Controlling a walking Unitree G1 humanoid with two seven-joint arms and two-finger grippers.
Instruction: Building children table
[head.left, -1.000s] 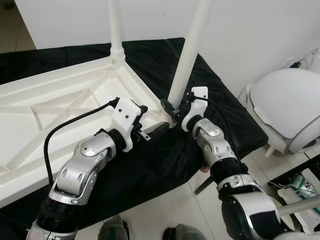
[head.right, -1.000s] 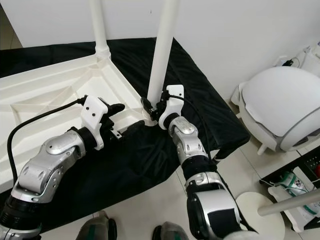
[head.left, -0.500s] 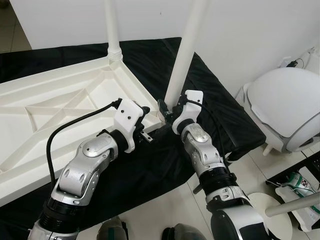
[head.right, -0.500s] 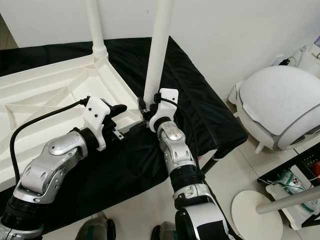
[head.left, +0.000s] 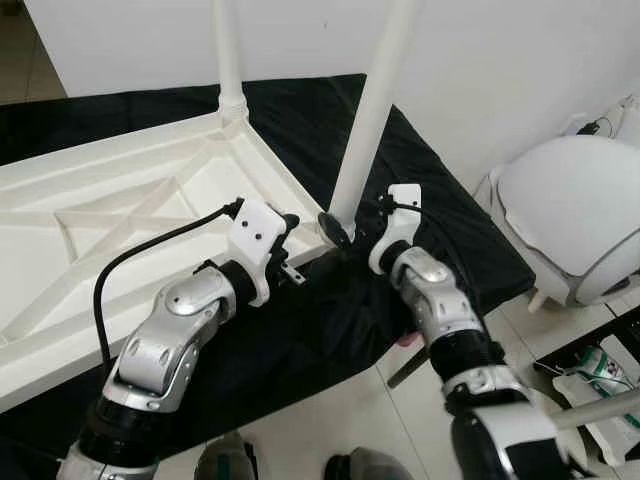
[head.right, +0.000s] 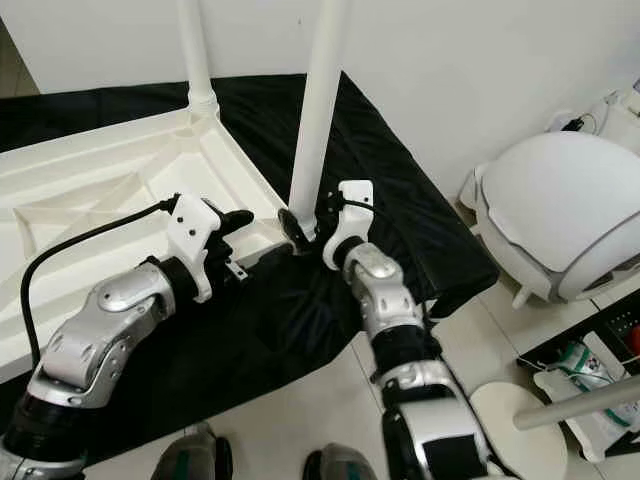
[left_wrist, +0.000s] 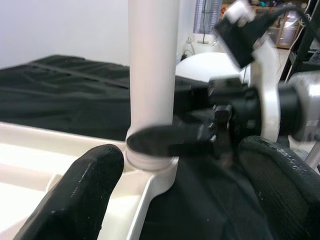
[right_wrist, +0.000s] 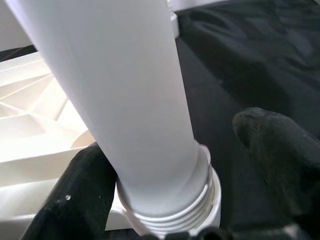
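A white plastic table top (head.left: 120, 210) lies upside down on a black cloth (head.left: 440, 220). One white leg (head.left: 228, 60) stands in its far corner. A second leg (head.left: 372, 110) rises from the near corner socket (right_wrist: 170, 210). My right gripper (head.left: 352, 225) is open around this leg's threaded base, with one finger (right_wrist: 75, 200) against it and the other (right_wrist: 280, 150) a little apart. My left gripper (head.left: 292, 248) is open just left of that corner, over the table's edge, and holds nothing; its fingers (left_wrist: 80, 195) frame the leg base.
The cloth-covered platform ends at a front-right edge (head.left: 490, 275), with tiled floor (head.left: 330, 410) below. A white rounded pod (head.left: 575, 215) stands at the right. A white round stand base (head.right: 520, 415) and a shelf with packets (head.left: 610, 370) are at the lower right.
My right wrist has swung to the right around the leg's base, and one finger now shows at the leg's left side. The left arm has barely moved. The camera shifted slightly.
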